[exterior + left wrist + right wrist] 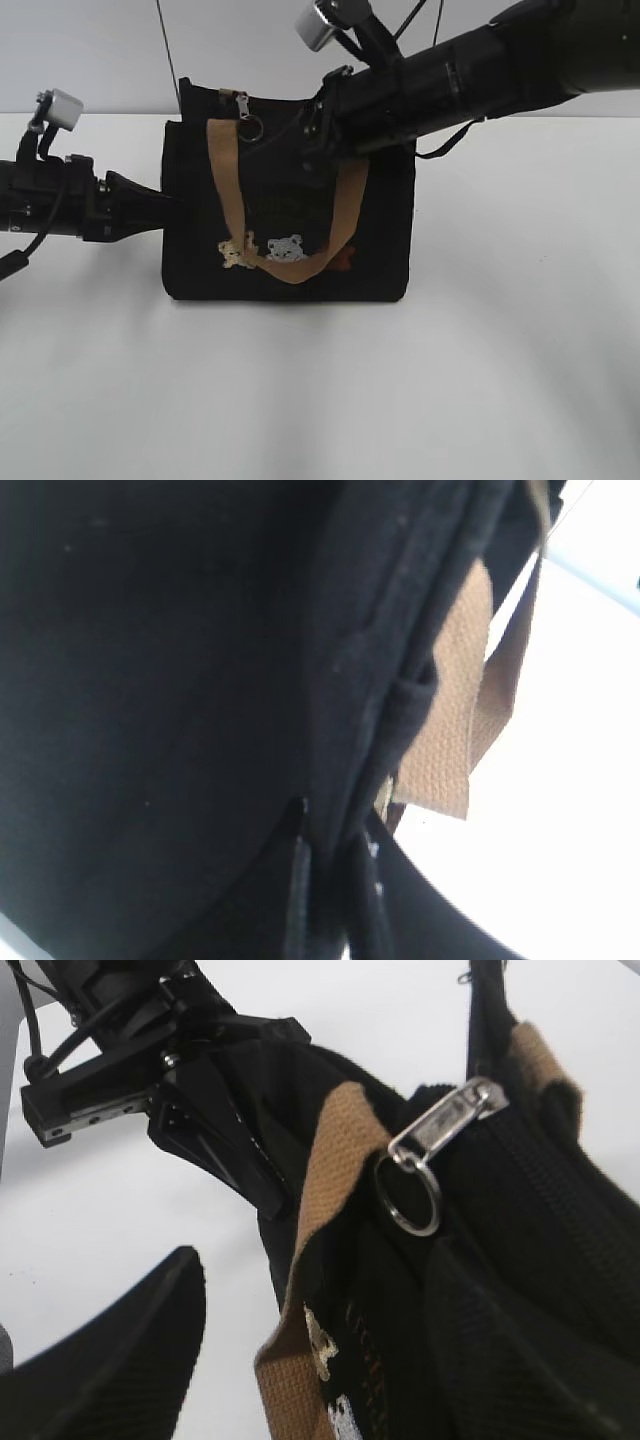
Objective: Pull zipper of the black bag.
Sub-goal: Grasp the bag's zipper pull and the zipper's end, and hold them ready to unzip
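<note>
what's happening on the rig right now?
Two arms are working a black bag standing upright on the white table. The left gripper is pinching the fabric at the bag's side, bracing it. The right gripper is up at the bag's top edge, its jaws open and holding nothing. The zipper pull with its key ring hangs free near the top left corner, ungrasped.

Faint lettering on the front of the boxy black fabric bag [380, 1360], just above the cartoon patches, too dim and blurred to read. No other readable text, numbers or signs.
</note>
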